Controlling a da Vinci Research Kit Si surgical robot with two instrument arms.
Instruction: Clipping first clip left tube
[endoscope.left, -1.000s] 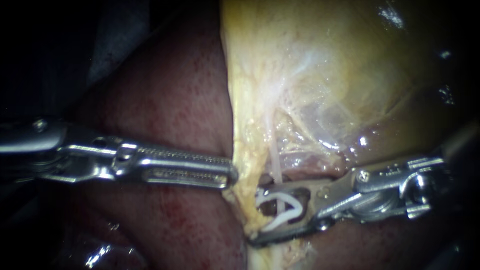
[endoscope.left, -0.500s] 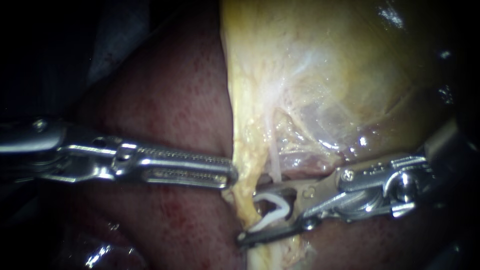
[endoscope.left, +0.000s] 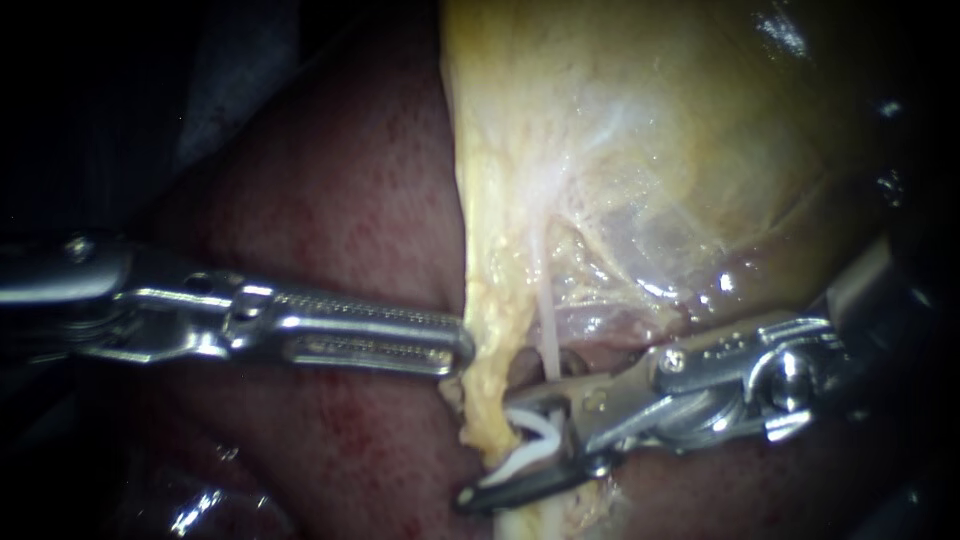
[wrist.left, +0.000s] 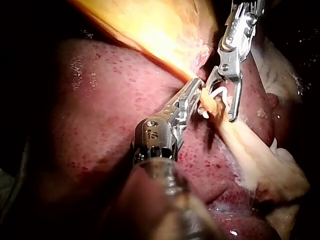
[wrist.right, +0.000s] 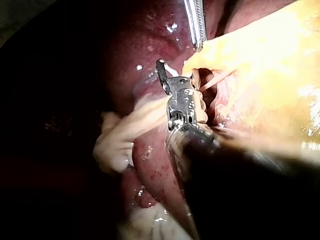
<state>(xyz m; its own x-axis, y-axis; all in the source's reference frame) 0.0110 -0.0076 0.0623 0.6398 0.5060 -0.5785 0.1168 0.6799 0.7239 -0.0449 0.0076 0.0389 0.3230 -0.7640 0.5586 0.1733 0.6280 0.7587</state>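
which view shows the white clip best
Endoscope view: the white clip sits in plain sight between the right instrument's jaws. The left wrist view shows parts of it; the right wrist view shows only a sliver beside the jaws.

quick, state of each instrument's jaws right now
Left instrument: jaws shut on the yellow tissue.
Right instrument: jaws partly open, holding the white clip.

The endoscope closely faces the glistening yellow gallbladder wall at the upper right of its frame. The wrist cameras look in nearby from opposite sides; all three views share the white plastic clip.
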